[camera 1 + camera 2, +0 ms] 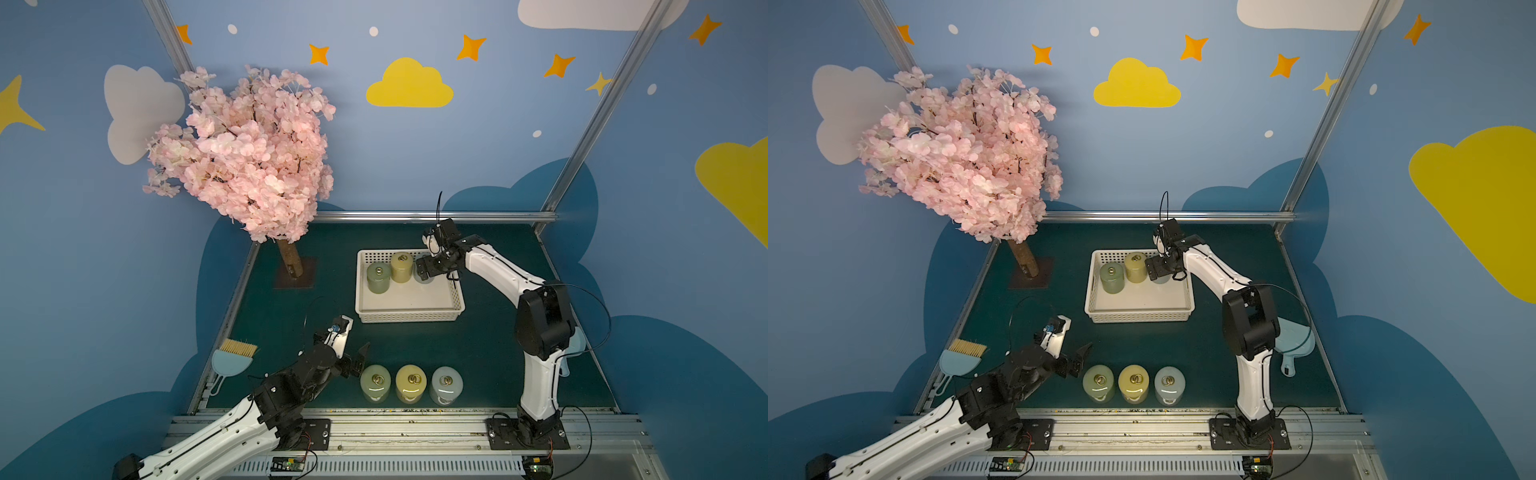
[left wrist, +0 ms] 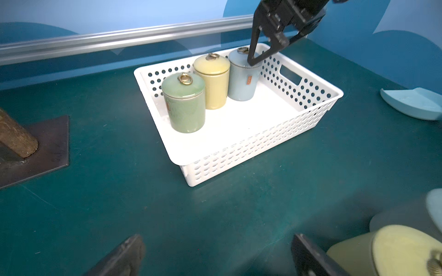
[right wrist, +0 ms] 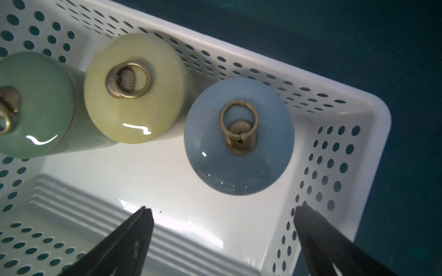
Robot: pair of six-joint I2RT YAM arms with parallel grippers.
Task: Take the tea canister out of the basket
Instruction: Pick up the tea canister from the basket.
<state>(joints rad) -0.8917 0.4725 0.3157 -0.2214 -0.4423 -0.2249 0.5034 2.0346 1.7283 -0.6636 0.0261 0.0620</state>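
Right gripper (image 3: pixel 223 210), jaws spread wide and empty, poised above the basket (image 2: pixel 251 148) at its far corner on the robot's right. The fingertips sit just short of the blue tea canister (image 3: pixel 239 136), with no contact evident. That canister stands upright inside the basket, close to both corner walls. The yellow canister (image 2: pixel 211 81) is just beside it and the green canister (image 2: pixel 184 102) next along the basket's far wall; whether blue and yellow touch cannot be told.

Left gripper (image 1: pixel 360 358), jaws also apart and empty, lies well outside the basket on its near side, next to a row of three canisters (image 1: pixel 410 382) already out of the basket.

Handling, as judged: the glossy glaze suggests a hard, rigid, fairly heavy, breakable and slippery body. The lid seam suggests a loose lid, so the ring knob (image 3: pixel 240 141) is a poor hold. A better grip squeezes the cylindrical wall below the seam. One finger must pass between canister and basket wall, where room looks tight
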